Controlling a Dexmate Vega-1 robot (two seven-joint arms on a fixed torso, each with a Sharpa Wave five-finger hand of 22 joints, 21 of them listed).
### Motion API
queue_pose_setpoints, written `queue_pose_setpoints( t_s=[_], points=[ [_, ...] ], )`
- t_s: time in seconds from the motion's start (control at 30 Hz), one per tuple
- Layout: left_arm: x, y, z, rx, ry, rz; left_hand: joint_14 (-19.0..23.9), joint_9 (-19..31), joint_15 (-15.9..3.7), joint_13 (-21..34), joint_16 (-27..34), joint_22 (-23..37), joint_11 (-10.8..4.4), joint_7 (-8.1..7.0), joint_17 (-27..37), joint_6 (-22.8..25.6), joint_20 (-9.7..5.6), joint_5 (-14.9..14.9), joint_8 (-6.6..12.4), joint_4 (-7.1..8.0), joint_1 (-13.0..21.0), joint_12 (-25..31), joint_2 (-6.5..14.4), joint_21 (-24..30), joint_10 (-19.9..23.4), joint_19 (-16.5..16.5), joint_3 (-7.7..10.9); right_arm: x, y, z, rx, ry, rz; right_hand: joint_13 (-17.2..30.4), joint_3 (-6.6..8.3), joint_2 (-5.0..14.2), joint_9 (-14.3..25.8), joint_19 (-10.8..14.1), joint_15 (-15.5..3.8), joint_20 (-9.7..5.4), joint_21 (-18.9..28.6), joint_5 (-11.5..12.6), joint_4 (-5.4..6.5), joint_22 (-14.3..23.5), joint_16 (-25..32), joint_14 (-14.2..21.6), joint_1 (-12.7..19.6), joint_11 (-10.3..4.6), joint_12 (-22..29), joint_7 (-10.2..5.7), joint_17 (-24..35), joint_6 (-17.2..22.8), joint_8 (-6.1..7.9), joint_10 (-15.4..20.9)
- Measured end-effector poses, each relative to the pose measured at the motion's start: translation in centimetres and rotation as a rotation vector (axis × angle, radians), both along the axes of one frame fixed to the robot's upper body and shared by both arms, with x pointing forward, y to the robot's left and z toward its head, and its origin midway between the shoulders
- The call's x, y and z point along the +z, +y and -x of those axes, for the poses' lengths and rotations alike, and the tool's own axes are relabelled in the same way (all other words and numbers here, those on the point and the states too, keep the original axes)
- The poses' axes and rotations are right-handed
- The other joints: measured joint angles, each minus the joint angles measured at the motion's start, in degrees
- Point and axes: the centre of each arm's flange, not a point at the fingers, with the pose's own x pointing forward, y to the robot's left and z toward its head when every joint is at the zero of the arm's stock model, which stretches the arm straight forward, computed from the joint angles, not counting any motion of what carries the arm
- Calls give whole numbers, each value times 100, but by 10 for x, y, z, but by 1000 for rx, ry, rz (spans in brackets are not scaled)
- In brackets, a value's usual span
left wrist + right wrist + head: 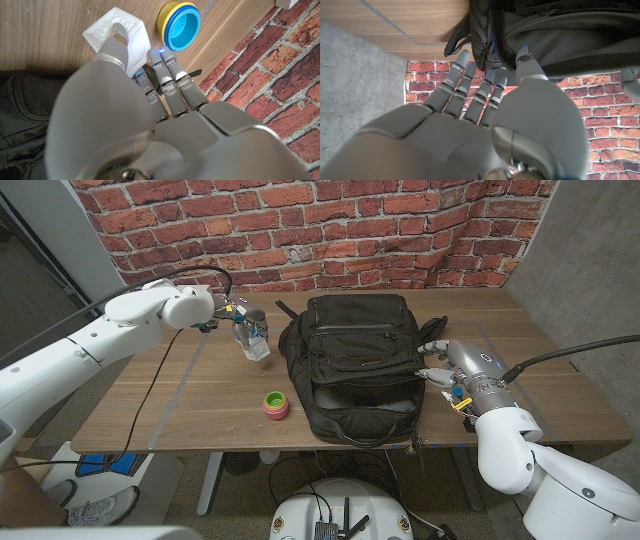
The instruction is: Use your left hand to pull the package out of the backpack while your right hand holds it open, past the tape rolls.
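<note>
A: Status of white faceted package (258, 348): out of the black fabric backpack (355, 365), just beside its left flank, pinched by left hand (225, 310). Confirmed in the left wrist view: thumb on one face of the package (102, 31), fingers (162, 67) pressed together behind it.

B: Resting on the wooden tabletop (180, 400) or hanging over it?

A: Hanging over it. Held clear of the wood.

B: Right hand (460, 375)?

A: At the backpack's right edge. Fingers (465, 70) nearly straight, side by side, tips at the bag's rim; thumb against the fabric. No fold seen pinched, but the hand holds the front flap open.

B: Risks from here?

A: First, slip of the package: thin pinch on smooth faces, likely to twist out if swung fast. Second, the small stack of coloured tape rolls (275, 404), standing near the backpack's front left corner. Low carry toward the front could clip the stack and topple or scatter it. Third, bag shift: right hand holding the flap, so any snag could drag the backpack.

B: Containers?

A: Backpack lying flat, front panel up. Inside hidden; contents not readable. Package contents likewise not readable.

B: Judgement?

A: Extraction apparently done; passage past the rolls not yet.
</note>
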Motion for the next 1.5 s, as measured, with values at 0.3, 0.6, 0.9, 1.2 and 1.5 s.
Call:
queue_pose_setpoints(
  t_s=[0.3, 0.6, 0.9, 1.2, 1.5],
  points=[
    [-3, -1, -2, 4, -8, -21, -63, 0, 23, 0, -47, 0, -56, -32, -43, -50, 32, -4, -35, 0, -16, -1, 16, 0, -56, -50, 0, -1, -4, 2, 12, 88, 3, -112, -118, -232, -15, -361, 25, 107, -350, -28, 30, -26, -246, -692, 232, 147, -41, 6, -166, -910, -21, -1034],
    [-10, -2, -3, 8, -13, -36, -156, -2, 55, 0, -47, -27, -84, -34, -44, -110, 41, -10, -46, 0, -130, -40, 68, -46, -85, -121, 0, -5, -7, 2, 42, 200, 1, -182, -118, -237, -26, -774, 42, 224, -749, -44, 30, -26, -447, -1336, 390, 294, -41, 8, -363, -1703, -21, -2032],
    [-14, -2, -4, 15, -20, -46, -216, 2, 74, 1, -47, -26, -94, -49, -42, -174, 31, -11, -46, 0, -139, -52, 77, -46, -143, -131, 0, 7, -16, 4, 36, 221, 11, -209, -118, -267, -42, -1059, 35, 285, -984, -45, 30, -25, -471, -1539, 479, 322, -40, 11, -463, -1827, -21, -2219],
    [-18, -2, -4, 15, -25, -52, -268, -15, 85, 51, -47, -26, -78, -51, -42, -236, 61, 0, -67, 0, -275, -83, 136, -89, -184, -162, 0, 24, -23, 6, -4, 164, 20, -208, -122, -236, -42, -1120, 46, 284, -1061, -45, 26, -25, -470, -1613, 585, 355, -18, 12, -532, -1889, 2, -2253],
    [-21, -3, -5, 16, -32, -56, -301, -15, 77, 52, -46, -26, -89, -61, -41, -245, 50, 0, -67, 0, -275, -65, 136, -89, -197, -174, 0, 38, -34, 8, -64, 127, 27, -208, -122, -214, -41, -1120, 37, 284, -1122, -45, 26, -24, -470, -1659, 608, 324, -18, 12, -570, -1889, 24, -2283]
  ],
)
